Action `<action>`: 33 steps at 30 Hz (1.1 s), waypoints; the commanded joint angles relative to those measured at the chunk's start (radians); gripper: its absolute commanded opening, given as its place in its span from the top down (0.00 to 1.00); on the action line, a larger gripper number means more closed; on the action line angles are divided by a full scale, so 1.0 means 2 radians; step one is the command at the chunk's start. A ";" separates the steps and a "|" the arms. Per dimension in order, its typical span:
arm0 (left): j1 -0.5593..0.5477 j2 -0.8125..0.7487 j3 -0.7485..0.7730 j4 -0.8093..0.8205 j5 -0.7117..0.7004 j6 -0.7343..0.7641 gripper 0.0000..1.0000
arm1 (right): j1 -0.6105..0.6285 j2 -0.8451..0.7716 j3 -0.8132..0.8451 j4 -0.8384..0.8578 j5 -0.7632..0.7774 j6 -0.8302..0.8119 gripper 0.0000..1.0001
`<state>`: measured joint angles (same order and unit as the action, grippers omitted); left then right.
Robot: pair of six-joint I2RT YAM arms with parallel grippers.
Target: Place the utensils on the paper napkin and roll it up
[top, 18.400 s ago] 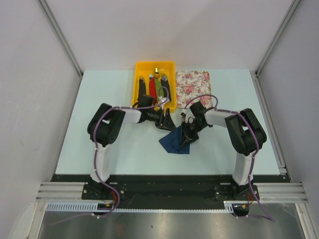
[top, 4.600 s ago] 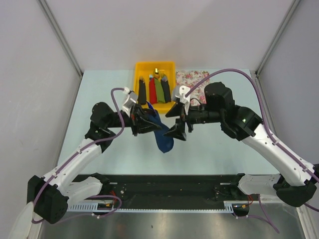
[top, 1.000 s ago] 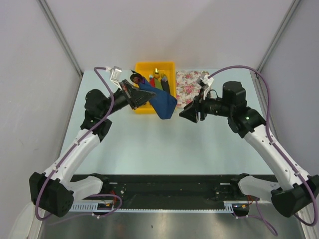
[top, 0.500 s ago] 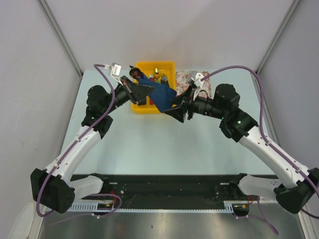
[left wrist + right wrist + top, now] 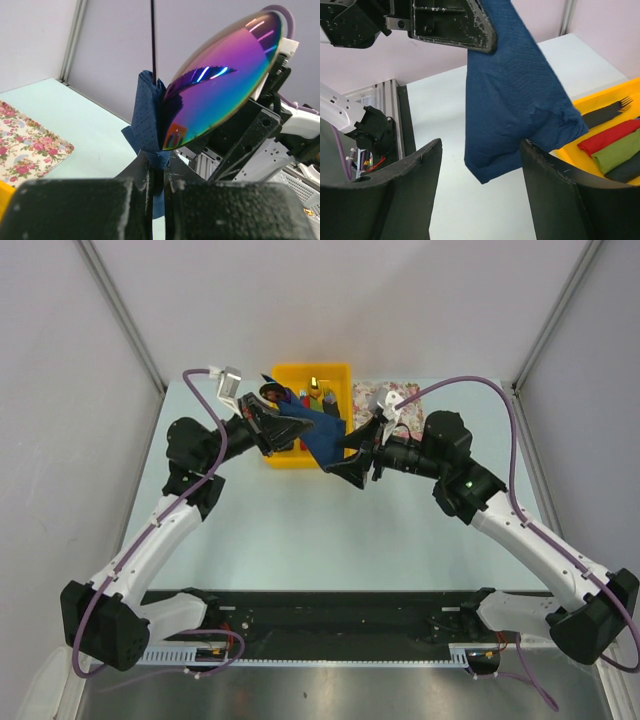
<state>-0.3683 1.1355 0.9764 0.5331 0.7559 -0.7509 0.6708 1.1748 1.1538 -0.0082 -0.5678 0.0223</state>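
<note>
Aloft, paper napkin (image 5: 512, 95) in clamped left gripper (image 5: 157, 167), between splayed fingers (image 5: 395, 195) of right gripper (image 5: 481, 145)

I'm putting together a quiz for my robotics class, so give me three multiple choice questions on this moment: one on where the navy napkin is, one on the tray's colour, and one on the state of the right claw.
1. Where is the navy napkin?
A. Lying flat on the table
B. Hanging in the air from the left claw
C. Spread over the floral mat

2. What colour is the tray?
A. White
B. Blue
C. Yellow

3. How is the right claw?
A. Open
B. Shut on a spoon
C. Out of view

Answers:
1 B: the left wrist view shows that claw pinching the napkin, which hangs free below it.
2 C: the overhead view shows a yellow tray.
3 A: its own wrist view shows both fingers wide apart, with the napkin's lower end showing between them.
</note>
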 commanded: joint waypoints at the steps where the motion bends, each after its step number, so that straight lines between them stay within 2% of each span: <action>1: -0.002 -0.017 0.000 0.052 0.033 -0.019 1.00 | -0.009 -0.021 0.011 0.012 -0.008 -0.020 0.31; 13: -0.028 -0.012 0.007 0.065 0.048 -0.010 1.00 | -0.003 -0.015 0.015 0.011 -0.014 -0.024 0.30; 18: -0.031 -0.010 0.016 0.072 0.058 -0.013 1.00 | -0.003 -0.014 0.005 0.012 -0.024 -0.013 0.32; 27: -0.041 -0.012 0.023 0.090 0.075 -0.020 1.00 | -0.003 -0.016 -0.015 0.023 -0.040 0.019 0.40; 33: -0.043 -0.010 0.021 0.092 0.071 -0.023 1.00 | 0.003 -0.012 -0.012 0.029 -0.061 0.033 0.52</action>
<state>-0.4400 1.1351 0.9718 0.6270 0.8951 -0.7616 0.6666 1.1534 1.1259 -0.0002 -0.6567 0.0601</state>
